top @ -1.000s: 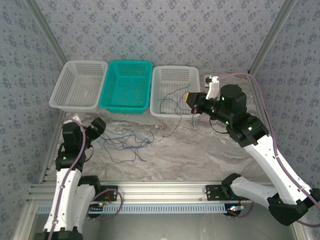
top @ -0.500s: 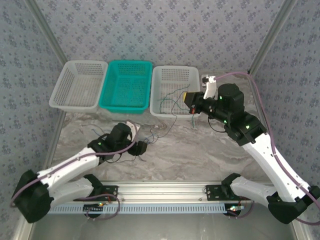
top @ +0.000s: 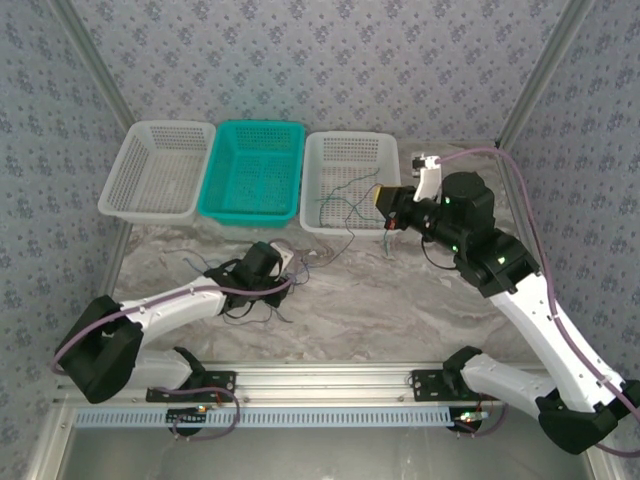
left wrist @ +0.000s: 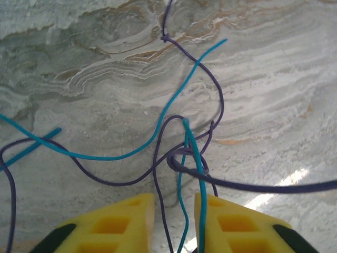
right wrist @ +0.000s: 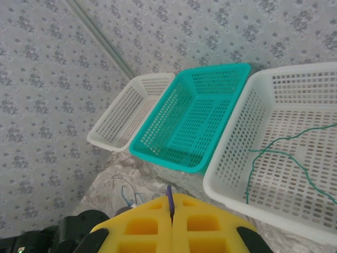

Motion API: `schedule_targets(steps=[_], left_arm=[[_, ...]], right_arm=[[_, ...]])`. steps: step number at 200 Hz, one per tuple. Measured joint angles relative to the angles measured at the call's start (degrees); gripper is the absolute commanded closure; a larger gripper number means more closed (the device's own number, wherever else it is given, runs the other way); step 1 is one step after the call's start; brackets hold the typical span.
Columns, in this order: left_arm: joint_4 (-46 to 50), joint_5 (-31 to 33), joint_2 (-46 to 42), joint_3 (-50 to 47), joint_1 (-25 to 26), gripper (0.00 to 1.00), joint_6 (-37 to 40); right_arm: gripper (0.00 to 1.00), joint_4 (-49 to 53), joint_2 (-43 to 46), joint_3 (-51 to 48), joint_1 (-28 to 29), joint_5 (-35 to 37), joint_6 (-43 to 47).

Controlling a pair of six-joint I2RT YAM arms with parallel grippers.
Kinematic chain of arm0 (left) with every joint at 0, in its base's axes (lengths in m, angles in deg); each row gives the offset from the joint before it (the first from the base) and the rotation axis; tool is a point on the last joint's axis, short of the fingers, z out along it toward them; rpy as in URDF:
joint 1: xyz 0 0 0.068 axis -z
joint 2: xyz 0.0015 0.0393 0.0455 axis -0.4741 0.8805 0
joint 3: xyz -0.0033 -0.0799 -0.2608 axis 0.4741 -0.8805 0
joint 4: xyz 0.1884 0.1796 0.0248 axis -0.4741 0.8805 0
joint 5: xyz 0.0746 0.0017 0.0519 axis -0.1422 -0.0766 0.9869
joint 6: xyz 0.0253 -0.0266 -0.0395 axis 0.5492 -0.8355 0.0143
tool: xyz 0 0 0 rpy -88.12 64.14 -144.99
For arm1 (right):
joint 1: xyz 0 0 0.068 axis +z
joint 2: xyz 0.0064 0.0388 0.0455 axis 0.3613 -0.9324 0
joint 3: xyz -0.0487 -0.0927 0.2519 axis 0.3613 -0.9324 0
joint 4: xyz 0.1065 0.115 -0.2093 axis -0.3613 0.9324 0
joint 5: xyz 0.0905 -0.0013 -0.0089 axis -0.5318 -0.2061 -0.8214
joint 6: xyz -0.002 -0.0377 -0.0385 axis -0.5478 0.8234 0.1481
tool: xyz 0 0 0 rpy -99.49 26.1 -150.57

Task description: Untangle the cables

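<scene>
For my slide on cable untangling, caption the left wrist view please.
Left pincer closing over a tangle of teal cable and dark purple cable on the marbled table.

two white baskets (top: 165,125), one teal basket (top: 262,125) (three in all), two arms (top: 545,320), and cables (left wrist: 198,168) too tangled to count.

Top view: cables (top: 238,312) too thin, I can't separate strands. Right wrist: purple cable (right wrist: 169,200) vanishes into clamped right gripper (right wrist: 172,210); white basket (right wrist: 234,139) cropped right.

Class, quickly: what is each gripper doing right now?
Left gripper: closing, straddling the tangled cables.
Right gripper: closed on a purple cable.
</scene>
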Motion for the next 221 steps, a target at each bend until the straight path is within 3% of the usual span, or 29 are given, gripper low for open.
schedule_targets(steps=[12,40,105,135,184,221], left_arm=[[0.0,1.3,0.0,0.0,0.0,0.99,-0.3],[1.5,6.5,0.0,0.0,-0.2,1.00,-2.9],[2.6,10.2,-2.1,-1.1,-6.0,1.00,-8.1],[3.2,10.2,-3.4,-2.0,-10.5,1.00,-11.2],[5.6,9.6,-3.6,-3.1,-23.2,1.00,-19.3],[6.7,8.0,-4.3,-4.5,-26.0,1.00,-21.8]], right_arm=[[1.00,0.2,0.4,-0.1,-0.8,1.2,-0.5],[1.00,2.8,3.1,-0.4,-4.5,5.8,-2.7],[1.00,10.8,13.4,-0.1,-21.6,12.9,-6.3],[1.00,13.7,13.9,0.8,-26.6,13.0,-8.4],[1.00,17.8,14.0,0.9,-33.9,12.6,-12.8],[1.00,17.9,14.1,0.9,-38.5,6.3,-14.7]])
